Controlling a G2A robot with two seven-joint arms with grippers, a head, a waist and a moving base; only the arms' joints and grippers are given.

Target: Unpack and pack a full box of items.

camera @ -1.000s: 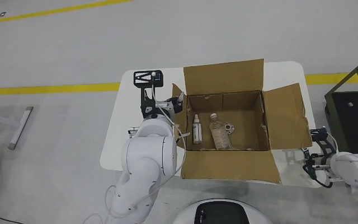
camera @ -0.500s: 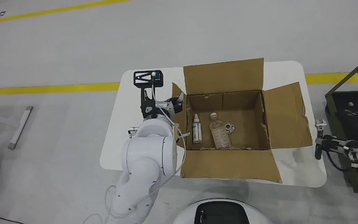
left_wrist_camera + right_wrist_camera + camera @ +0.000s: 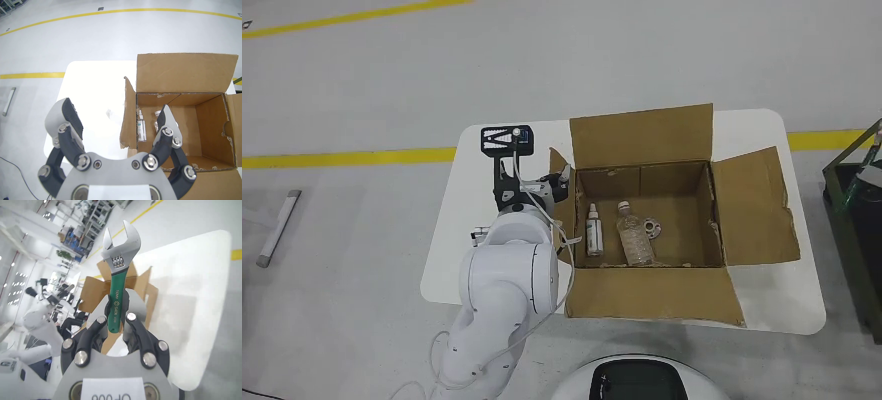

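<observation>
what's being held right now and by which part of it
The right gripper holds an adjustable wrench, jaws on its green handle near the end; the left gripper is open, holding nothing.

Pale grey floor [image 3: 362,90] crossed by yellow lines [image 3: 342,158] (shelving [image 3: 81,232] stands far off).

White print runs along the green handle of the wrench [image 3: 115,308]: a size mark, a logo with a word, a number. White label on the right gripper [image 3: 118,301] plate: dark characters, upside down, cut off. Small bottle [image 3: 141,128] label: print unreadable.
</observation>
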